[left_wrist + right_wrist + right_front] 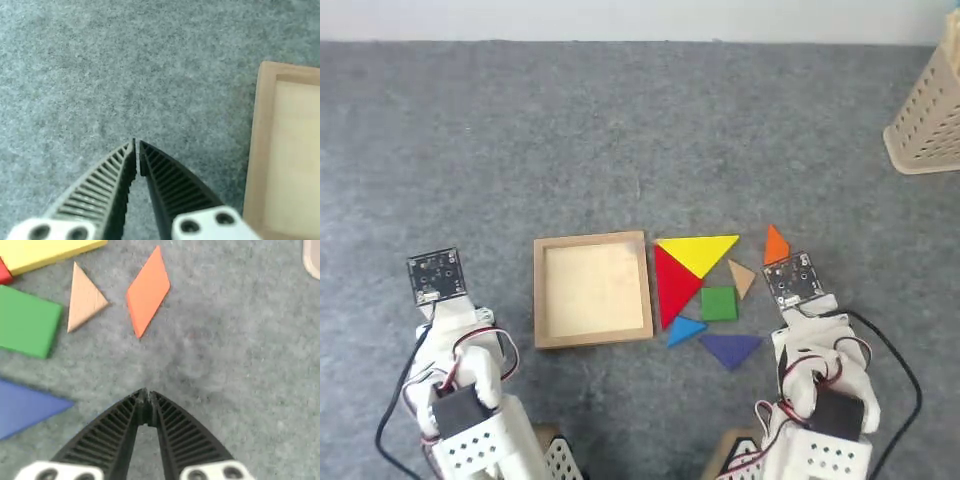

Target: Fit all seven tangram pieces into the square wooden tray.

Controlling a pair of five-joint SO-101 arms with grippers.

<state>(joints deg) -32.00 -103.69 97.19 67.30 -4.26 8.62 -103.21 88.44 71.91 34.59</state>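
Lying beside wooden tray [539, 295]: seven pieces [718, 303]

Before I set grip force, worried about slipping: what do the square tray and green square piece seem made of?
Square pale wooden tray: seemingly bare light wood, matte, uniformly tan. Green square tangram piece: likely painted wood, even opaque colour; plastic can't be excluded.

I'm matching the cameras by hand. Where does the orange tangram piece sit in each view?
High view: the orange piece lies at the right end of the loose pieces, near the tan triangle.
Right wrist view: it lies ahead of the right gripper, tan triangle alongside.
Left wrist view: this one faces the wooden tray rim, across the tray from the pieces.
Shared landmark: the tan triangle.
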